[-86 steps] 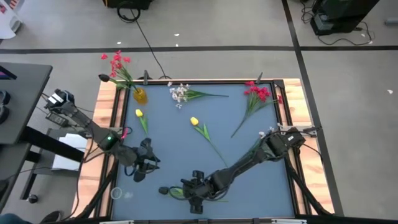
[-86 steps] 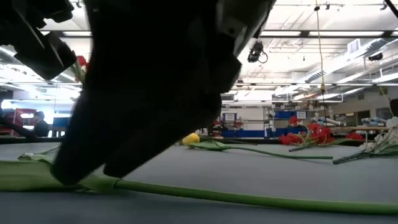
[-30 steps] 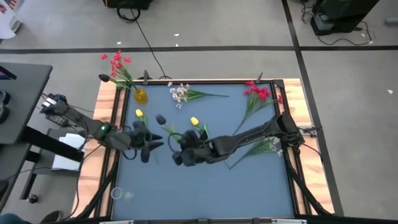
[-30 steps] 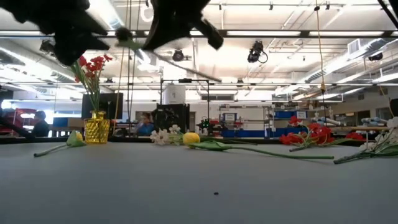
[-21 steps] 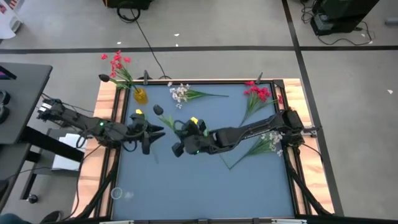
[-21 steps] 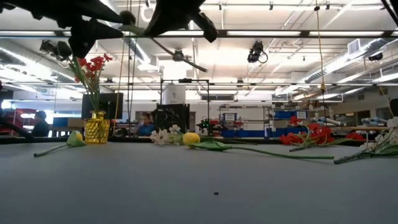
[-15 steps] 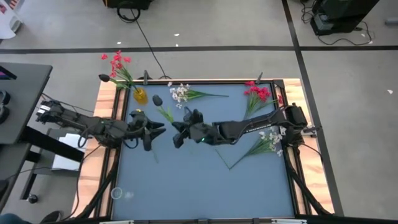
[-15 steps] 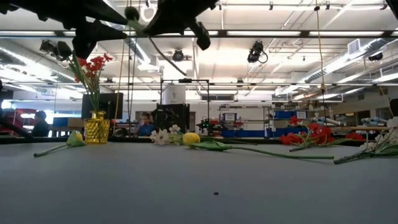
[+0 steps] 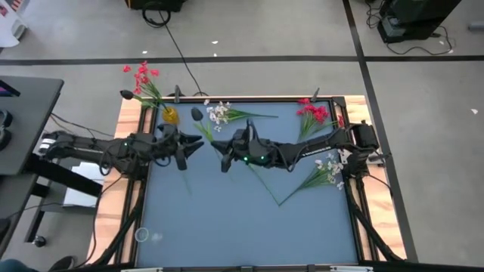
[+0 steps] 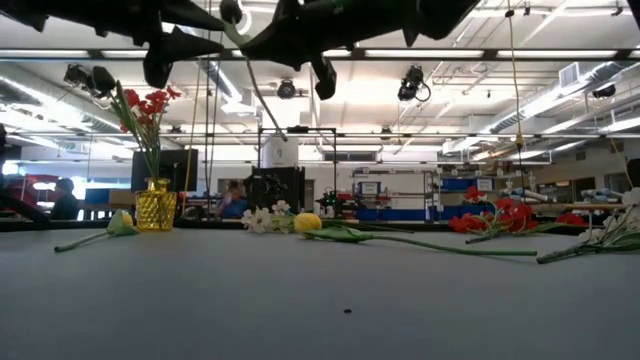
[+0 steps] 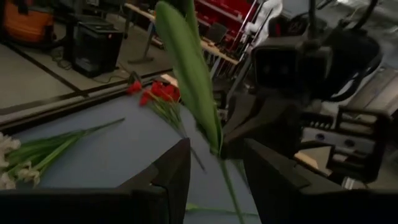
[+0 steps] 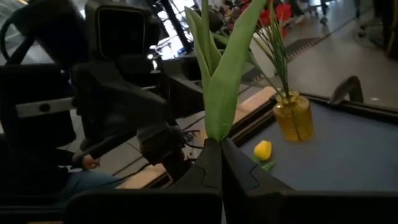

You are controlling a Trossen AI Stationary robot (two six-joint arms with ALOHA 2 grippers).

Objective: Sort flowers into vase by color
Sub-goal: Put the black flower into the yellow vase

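Green-stemmed artificial flower rises above the blue surface, its stem pinched just below the leaves between the right gripper's pressed-together fingers. Opposite, the left gripper's fingers stand spread, the leafy stem beyond their tips, near the yellow glass vase.

No text, label, brand, number or sign can be read in any of the views.
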